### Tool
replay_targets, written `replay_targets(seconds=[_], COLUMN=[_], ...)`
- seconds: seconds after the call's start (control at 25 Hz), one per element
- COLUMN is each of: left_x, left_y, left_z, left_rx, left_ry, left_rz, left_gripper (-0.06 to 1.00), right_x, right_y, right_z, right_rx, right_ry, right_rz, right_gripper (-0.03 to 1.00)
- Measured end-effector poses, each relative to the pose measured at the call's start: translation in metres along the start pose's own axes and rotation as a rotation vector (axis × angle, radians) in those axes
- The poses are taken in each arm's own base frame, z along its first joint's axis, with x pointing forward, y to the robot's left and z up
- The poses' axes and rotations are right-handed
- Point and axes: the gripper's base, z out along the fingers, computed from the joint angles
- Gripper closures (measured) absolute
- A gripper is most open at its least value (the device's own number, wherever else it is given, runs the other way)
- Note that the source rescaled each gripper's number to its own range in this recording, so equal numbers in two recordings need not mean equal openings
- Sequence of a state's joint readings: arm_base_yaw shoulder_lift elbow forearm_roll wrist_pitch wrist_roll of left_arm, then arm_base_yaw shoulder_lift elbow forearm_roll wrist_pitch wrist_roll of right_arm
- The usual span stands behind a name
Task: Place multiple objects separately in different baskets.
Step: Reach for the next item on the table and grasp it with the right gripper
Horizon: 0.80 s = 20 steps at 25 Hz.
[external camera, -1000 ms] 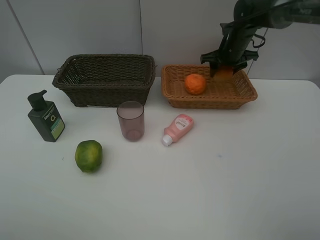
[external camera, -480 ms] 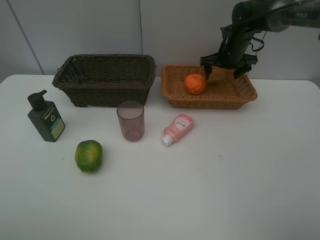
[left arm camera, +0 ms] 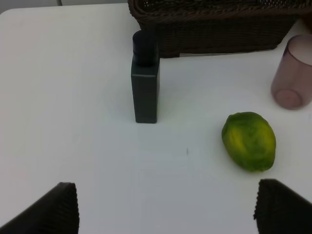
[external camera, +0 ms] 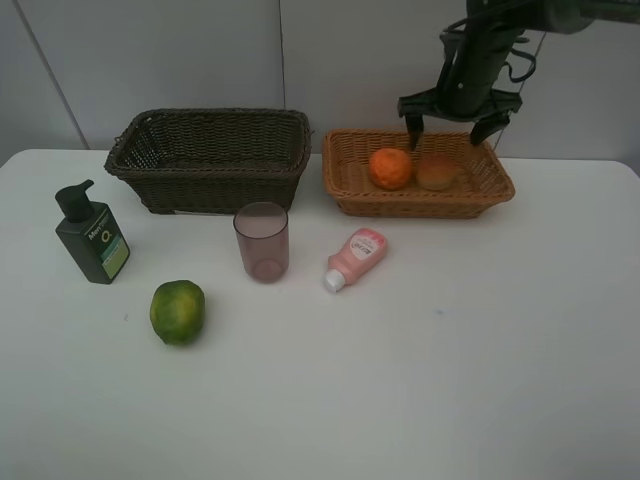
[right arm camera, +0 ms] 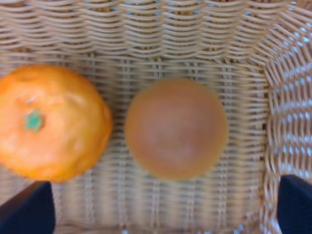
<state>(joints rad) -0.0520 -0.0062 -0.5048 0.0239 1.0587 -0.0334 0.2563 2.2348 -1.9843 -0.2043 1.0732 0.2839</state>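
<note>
Here, in the exterior high view, the right gripper hangs over the light basket, jaws spread wide and empty. The peach-like fruit rests on the basket floor directly beneath it, clear of both jaws and just beside the orange. Four items stand loose on the table. The pink tube lies flat, cap toward the front edge, long axis slanting back toward the light basket. The cup stands upright before the dark basket. The pump bottle and the green citrus sit well to the left. The left gripper is outside this view.

In the left wrist view, the left gripper is wide open and holds nothing. The green citrus lies near, ahead of it and offset toward one jaw, long axis slanting slightly across the approach. By this reading the left arm is much the nearer to the citrus, and the tube is the loose item closest to the right arm.

In the right wrist view, the peach-like fruit sits centred between the open jaws, untouched. It does not touch the orange.
</note>
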Motion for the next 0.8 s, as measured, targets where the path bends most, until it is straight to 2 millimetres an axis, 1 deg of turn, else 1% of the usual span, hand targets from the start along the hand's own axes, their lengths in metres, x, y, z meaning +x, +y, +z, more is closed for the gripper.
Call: replay_targets(seconds=[0.12,0.28,0.36,0.44,0.6,0.8], left_x=[0.0,0.0,0.0,0.0,0.0,0.0], left_y=[0.0,0.0,0.0,0.0,0.0,0.0], left_z=[0.0,0.0,0.0,0.0,0.0,0.0], left_rx=[0.0,0.0,0.0,0.0,0.0,0.0], left_ry=[0.0,0.0,0.0,0.0,0.0,0.0], left_rz=[0.0,0.0,0.0,0.0,0.0,0.0], left_gripper=[0.01,0.01,0.01,0.01,0.01,0.01], right_x=[0.002,0.01,0.018,0.029,0.053,0.079], right_y=[0.004,0.018,0.022,0.025,0.024,0.024], right_z=[-0.025,-0.052,-0.058,-0.059,-0.067,-0.089], right_rx=[-0.012,-0.027,-0.033,-0.036,-0.043,-0.074], right_ry=[-0.001,-0.005,0.007,0.028,0.039,-0.01], right_rz=[-0.014,-0.049,-0.066,-0.082,-0.104,-0.133], right_gripper=[-0.03,-0.03,-0.03,-0.03,-0.03,-0.03])
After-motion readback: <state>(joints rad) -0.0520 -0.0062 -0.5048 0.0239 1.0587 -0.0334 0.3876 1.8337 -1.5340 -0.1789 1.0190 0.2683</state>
